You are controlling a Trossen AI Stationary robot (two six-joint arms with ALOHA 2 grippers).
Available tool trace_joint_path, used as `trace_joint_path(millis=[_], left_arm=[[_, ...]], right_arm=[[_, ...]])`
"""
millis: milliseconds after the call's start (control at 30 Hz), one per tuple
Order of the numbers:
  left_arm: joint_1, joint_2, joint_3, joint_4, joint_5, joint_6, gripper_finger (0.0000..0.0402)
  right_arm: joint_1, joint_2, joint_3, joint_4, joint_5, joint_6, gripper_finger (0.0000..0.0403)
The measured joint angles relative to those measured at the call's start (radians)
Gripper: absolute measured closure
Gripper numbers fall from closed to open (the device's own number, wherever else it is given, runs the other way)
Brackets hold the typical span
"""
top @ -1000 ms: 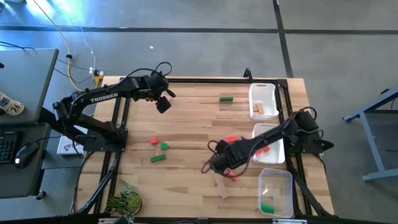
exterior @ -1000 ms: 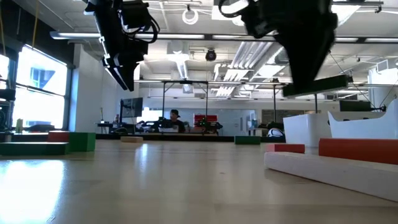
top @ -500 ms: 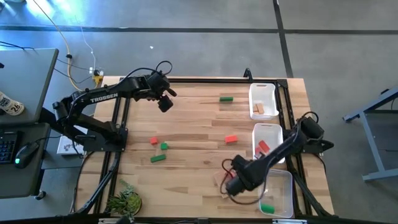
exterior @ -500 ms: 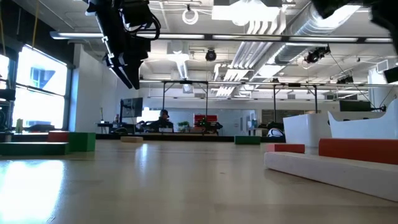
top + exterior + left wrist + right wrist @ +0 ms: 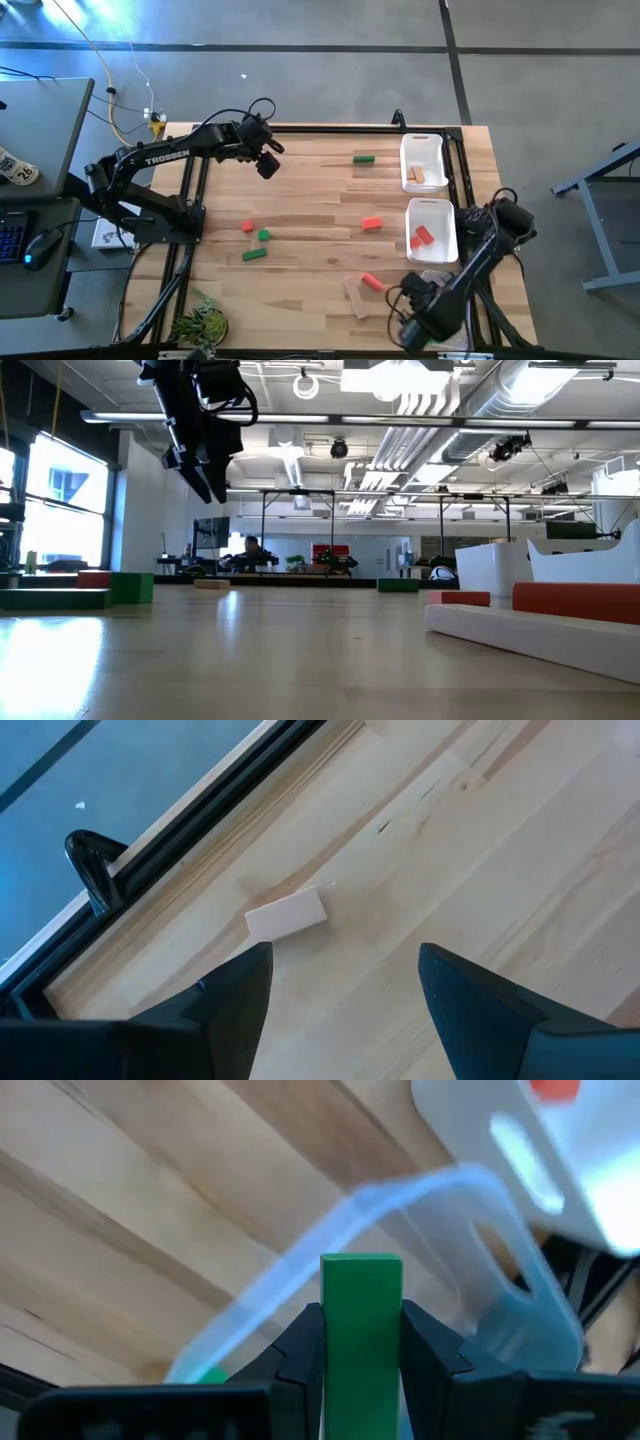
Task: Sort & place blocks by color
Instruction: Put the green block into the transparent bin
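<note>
Green block (image 5: 361, 1330) clamped between its fingers, the right gripper (image 5: 418, 328) now hangs over the clear tray (image 5: 470, 1260) at the table's near right corner, having swung there from mid-table within the last second. The move puts the block over the bin that already holds a green piece (image 5: 207, 1375), so the drop looks close; the jaws are narrowed on the block and have not let go.

At the far left edge, the left gripper (image 5: 266, 163) hovers as before, its fingers spread wide and empty, with a tan block (image 5: 286, 914) on the wood just ahead of it, near the black rail.

Unsorted blocks remain: a green block (image 5: 363, 158) near the far edge, a red block (image 5: 372, 224) at mid-table, another red one (image 5: 371, 282) beside a tan bar (image 5: 355, 297) toward the near edge, and a small cluster (image 5: 255, 241) of red and green left of centre.

Room is tight at the right edge, where the trays line up end to end; the middle of the table is open.
</note>
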Motion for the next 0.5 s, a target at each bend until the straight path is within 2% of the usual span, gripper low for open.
trace_joint_path(millis=[233, 500], left_arm=[[0.000, 0.000, 0.000, 0.000, 0.000, 0.000, 0.0163], [0.000, 0.000, 0.000, 0.000, -0.003, 0.006, 0.0163]], right_arm=[[0.099, 0.000, -0.023, 0.012, -0.020, 0.187, 0.0330], [0.169, 0.001, -0.023, 0.004, -0.035, 0.359, 0.0287]])
